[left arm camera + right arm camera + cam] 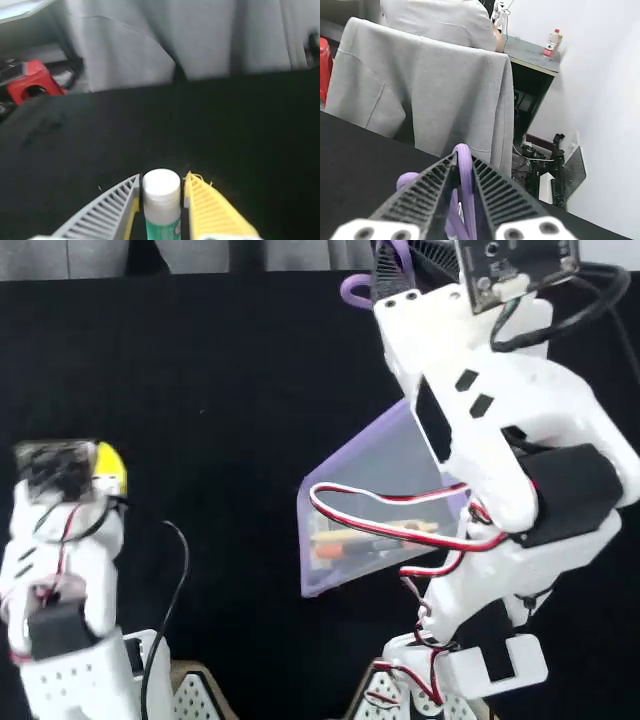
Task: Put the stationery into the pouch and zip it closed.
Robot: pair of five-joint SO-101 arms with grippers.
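Note:
A clear pouch point(385, 495) with purple trim hangs tilted above the black table, lifted by its purple loop point(362, 285). My right gripper point(462, 167) is shut on that loop point(464, 165), high at the back right. Pens and other stationery point(345, 540) lie inside the pouch's lower end. My left gripper point(161, 192) is shut on a glue stick point(161, 200) with a white cap and green body, held upright between the grey and yellow fingers. In the high view that arm stands at the left edge, its yellow finger point(110, 468) showing.
The black table point(220, 410) stretches between the two arms. A grey cloth-covered chair point(430, 95) stands beyond the table's far edge. A red object point(32, 85) sits off the table's far corner.

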